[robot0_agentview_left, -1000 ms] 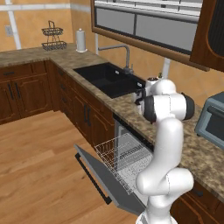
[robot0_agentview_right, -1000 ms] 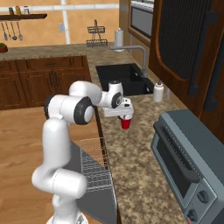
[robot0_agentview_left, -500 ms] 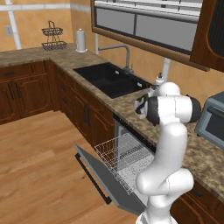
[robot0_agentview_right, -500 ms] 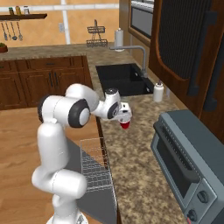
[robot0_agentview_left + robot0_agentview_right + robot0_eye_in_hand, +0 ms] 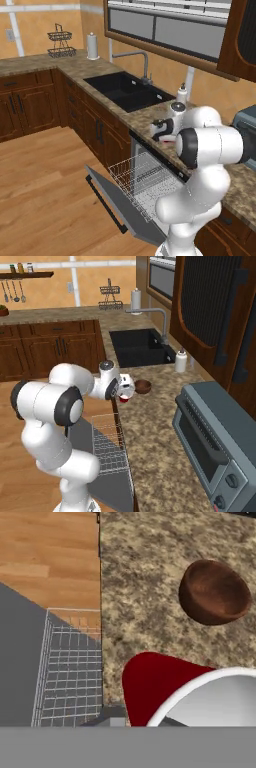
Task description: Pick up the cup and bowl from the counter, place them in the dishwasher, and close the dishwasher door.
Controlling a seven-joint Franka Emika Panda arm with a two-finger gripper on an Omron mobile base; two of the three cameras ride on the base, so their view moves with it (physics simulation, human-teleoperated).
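Cup (image 5: 124, 399): red, held in the closed gripper (image 5: 125, 392), above the counter's (image 5: 150, 421) near edge.
Bowl (image 5: 214, 592): on the counter beyond the cup, apart.
Hand view: wire rack (image 5: 70, 672) over the open dishwasher door (image 5: 20, 662).

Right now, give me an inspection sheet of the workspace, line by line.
Surface: speckled counter, bare patch near its front edge.
Job's things: red cup held at the gripper, near the counter edge; brown bowl upright on the counter; dishwasher door down, wire rack out.
Clutter: white bottle by the sink; toaster oven.
Grippers: shut on the cup.
Cables: nothing seen.
Surroundings: wooden cabinets, wooden floor.
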